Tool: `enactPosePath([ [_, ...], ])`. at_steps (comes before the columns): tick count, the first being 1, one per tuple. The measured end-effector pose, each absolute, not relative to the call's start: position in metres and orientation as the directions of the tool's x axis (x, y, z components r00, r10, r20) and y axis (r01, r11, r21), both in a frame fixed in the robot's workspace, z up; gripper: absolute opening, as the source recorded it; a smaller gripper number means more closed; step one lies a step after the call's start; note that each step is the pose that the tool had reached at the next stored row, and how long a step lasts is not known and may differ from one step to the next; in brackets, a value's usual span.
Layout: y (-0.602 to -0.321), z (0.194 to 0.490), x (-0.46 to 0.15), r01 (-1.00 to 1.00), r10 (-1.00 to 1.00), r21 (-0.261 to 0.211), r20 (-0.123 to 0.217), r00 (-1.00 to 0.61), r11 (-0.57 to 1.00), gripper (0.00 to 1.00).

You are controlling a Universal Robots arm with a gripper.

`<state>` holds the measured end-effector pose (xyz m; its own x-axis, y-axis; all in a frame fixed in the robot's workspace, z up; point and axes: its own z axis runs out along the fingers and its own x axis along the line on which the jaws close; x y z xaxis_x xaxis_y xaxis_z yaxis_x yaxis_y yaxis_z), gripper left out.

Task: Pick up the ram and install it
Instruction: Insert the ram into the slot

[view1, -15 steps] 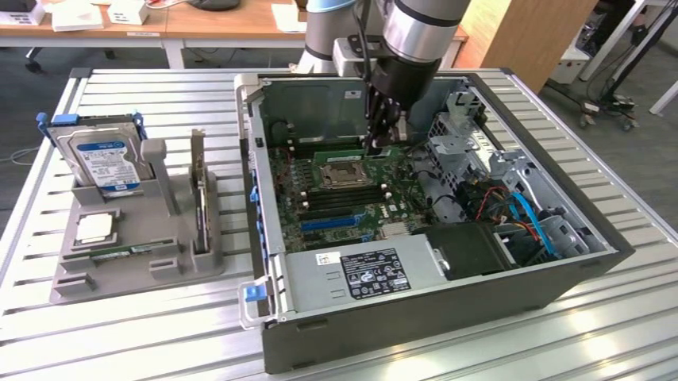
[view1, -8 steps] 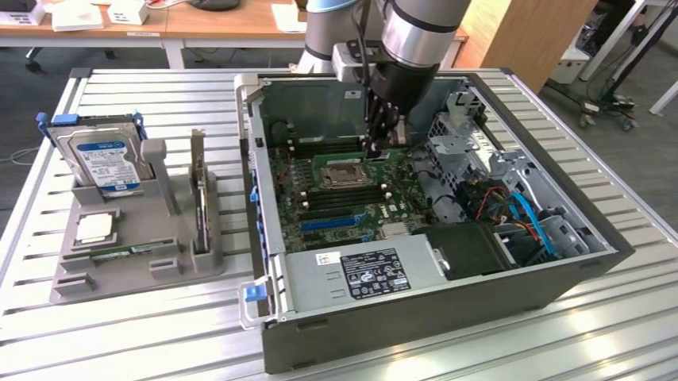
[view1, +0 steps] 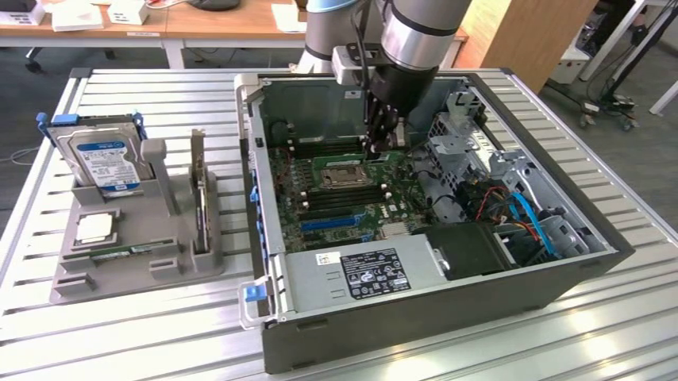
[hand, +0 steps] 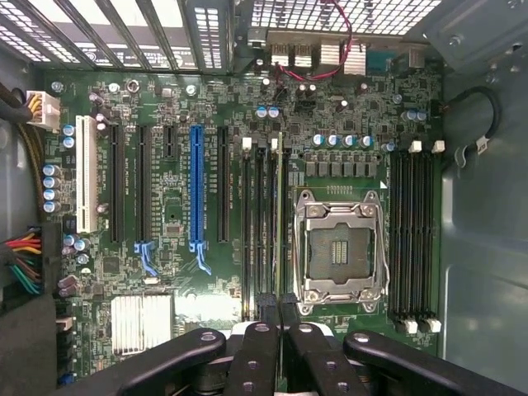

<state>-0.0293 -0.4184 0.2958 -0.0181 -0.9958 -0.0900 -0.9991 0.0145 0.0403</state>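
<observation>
Inside open dark-grey metal computer case (view1: 424,317), black two-finger gripper (hand: 280,307) sits low over green motherboard (hand: 177,206). Jaws narrow, pinched on thin green ram stick (hand: 280,214), edge-on, held above memory slots just beside silver CPU socket (hand: 337,247). Second green stick (view1: 132,252) lies in grey plastic holder (view1: 79,282), outside case.

Single arm (view1: 418,32) reaching straight down, wrist vertical, gripper (view1: 377,145) pointing downward, its two dark fingers (hand: 266,330) drawn close together side by side, tips pinched on the ram (hand: 279,206) held edge-on between them
</observation>
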Motion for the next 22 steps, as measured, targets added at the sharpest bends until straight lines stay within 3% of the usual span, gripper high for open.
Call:
enactPosePath([
  [22, -0.427, 0.283, -0.029, -0.999, -0.996, 0.040, -0.090, -0.018, 0.015, 0.12],
])
